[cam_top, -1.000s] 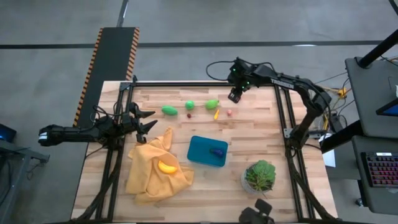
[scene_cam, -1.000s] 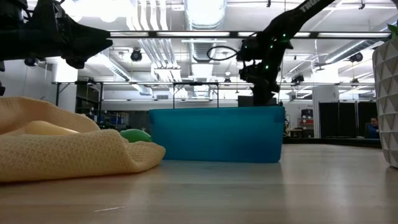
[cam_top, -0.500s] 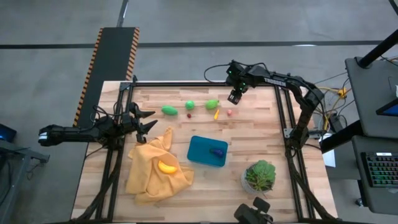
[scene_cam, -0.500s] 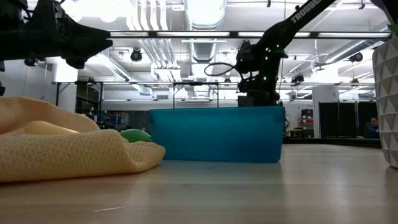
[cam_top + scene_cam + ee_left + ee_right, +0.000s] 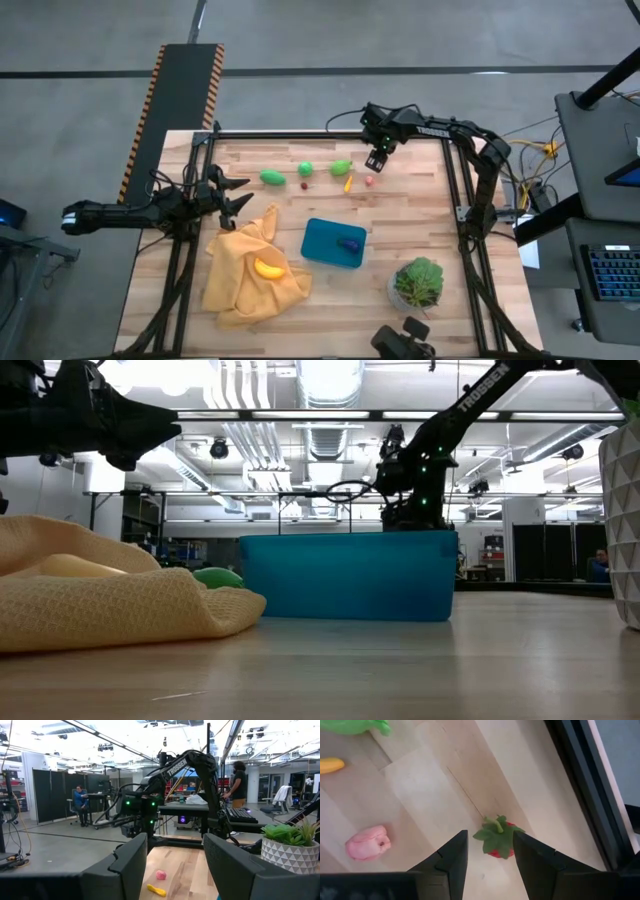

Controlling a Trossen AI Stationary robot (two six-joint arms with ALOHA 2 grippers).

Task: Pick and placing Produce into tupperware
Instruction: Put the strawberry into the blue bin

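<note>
My right gripper [image 5: 490, 837] is open and points down near the table's far edge [image 5: 375, 160]. A small red strawberry with a green leaf cap [image 5: 497, 839] lies on the wood between its two fingers, apart from both. A pink piece [image 5: 367, 842], a yellow-orange piece [image 5: 347, 183] and green pieces [image 5: 342, 167] [image 5: 305, 169] [image 5: 271, 177] lie in a row nearby. The teal tupperware [image 5: 334, 242] holds a purple piece [image 5: 349, 242]. My left gripper [image 5: 243, 193] waits open at the table's left side, above the cloth's far corner.
A mustard-yellow cloth [image 5: 250, 265] lies crumpled left of the tupperware with a yellow-orange piece [image 5: 267, 267] on it. A potted plant [image 5: 418, 282] stands at the near right. A tiny red piece [image 5: 305, 185] lies by the green ones. The black frame rail [image 5: 590, 785] runs close beside the strawberry.
My right gripper has come down toward the table near the far edge and shifted a little toward the table's left, its wrist swinging leftward. The black device at the table's near edge has also shifted a little left.
</note>
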